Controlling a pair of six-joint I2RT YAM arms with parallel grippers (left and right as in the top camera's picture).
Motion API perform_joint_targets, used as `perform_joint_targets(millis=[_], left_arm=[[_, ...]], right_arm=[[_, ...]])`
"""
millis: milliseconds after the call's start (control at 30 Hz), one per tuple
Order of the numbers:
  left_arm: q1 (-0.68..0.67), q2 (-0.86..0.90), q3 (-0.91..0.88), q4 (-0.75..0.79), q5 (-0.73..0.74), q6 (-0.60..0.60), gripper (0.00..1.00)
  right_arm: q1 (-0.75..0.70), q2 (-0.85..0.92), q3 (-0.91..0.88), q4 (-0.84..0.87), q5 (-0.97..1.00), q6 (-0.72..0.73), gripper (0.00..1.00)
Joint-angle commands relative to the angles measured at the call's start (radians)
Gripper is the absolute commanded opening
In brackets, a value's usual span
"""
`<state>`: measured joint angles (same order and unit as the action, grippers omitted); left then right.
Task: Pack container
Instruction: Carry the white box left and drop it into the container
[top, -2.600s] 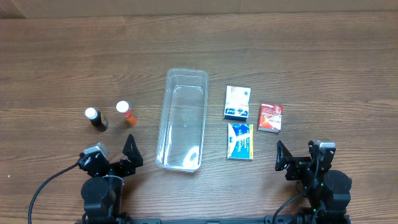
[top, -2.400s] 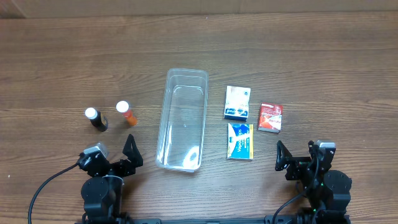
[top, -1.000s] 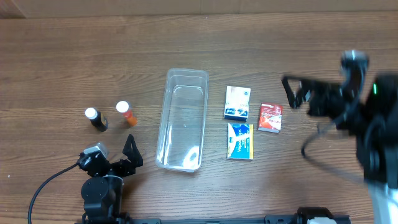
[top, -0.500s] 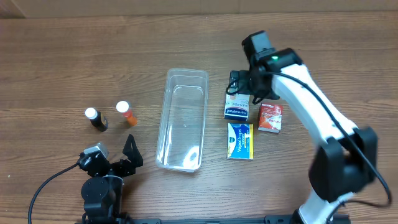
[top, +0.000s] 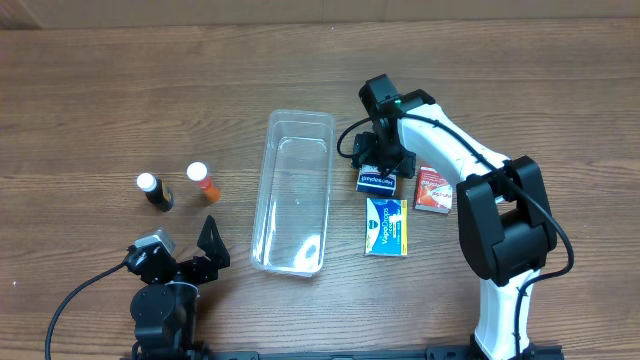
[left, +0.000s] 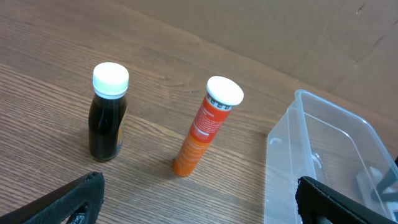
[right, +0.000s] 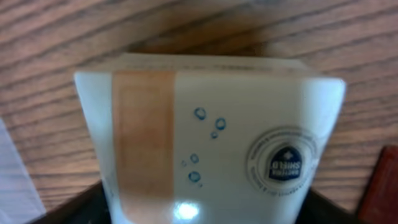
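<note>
The container (top: 300, 117), a clear long tub, lies empty at the table's middle; its near corner shows in the left wrist view (left: 323, 134). My right gripper (top: 378, 160) reaches down just right of it, over a white and blue plaster box (top: 377, 182). In the right wrist view this box (right: 211, 130) fills the space between the fingers, and my right gripper (right: 205, 211) is closing on its two sides. My left gripper (top: 180, 255) rests at the front left, open and empty (left: 199, 199).
A dark bottle (top: 155, 192) and an orange tube (top: 203, 181) stand left of the tub, both ahead of the left gripper. A red box (top: 435, 188) and a blue-yellow box (top: 386, 227) lie right of the tub, close to the white box.
The right arm swung from the front right out over the boxes, came down on the white box and its fingers began to close on it. The left arm stayed still.
</note>
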<state>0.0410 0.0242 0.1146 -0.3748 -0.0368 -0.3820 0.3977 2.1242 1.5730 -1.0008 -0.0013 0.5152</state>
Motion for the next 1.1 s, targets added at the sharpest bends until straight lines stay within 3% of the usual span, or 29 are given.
perform_joint_targets(millis=[0, 133, 233, 300, 400, 567, 733, 1067], left_arm=[[-0.002, -0.005, -0.003, 0.002, 0.004, 0.004, 1.00], [-0.002, -0.005, -0.003, 0.002, 0.004, 0.004, 1.00], [-0.002, -0.005, -0.003, 0.002, 0.004, 0.004, 1.00], [-0.002, -0.005, -0.003, 0.002, 0.004, 0.004, 1.00], [-0.002, -0.005, -0.003, 0.002, 0.004, 0.004, 1.00], [-0.002, -0.005, -0.003, 0.002, 0.004, 0.004, 1.00], [-0.002, -0.005, -0.003, 0.002, 0.004, 0.004, 1.00], [-0.002, -0.005, -0.003, 0.002, 0.004, 0.004, 1.00]], right_arm=[[0.000, -0.009, 0.065, -0.082, 0.146, 0.039, 0.72], [0.019, -0.066, 0.326, -0.349, 0.251, -0.026, 0.72], [0.072, -0.106, 0.582, -0.558, 0.188, -0.025, 0.71], [0.122, -0.130, 0.687, -0.599, 0.112, -0.024, 0.70], [0.213, -0.137, 0.710, -0.547, 0.021, 0.021, 0.70], [0.356, -0.051, 0.573, -0.353, 0.037, 0.139, 0.70], [0.359, 0.030, 0.438, -0.222, 0.043, 0.229, 0.70], [0.334, 0.048, 0.424, -0.079, -0.027, 0.245, 0.71]])
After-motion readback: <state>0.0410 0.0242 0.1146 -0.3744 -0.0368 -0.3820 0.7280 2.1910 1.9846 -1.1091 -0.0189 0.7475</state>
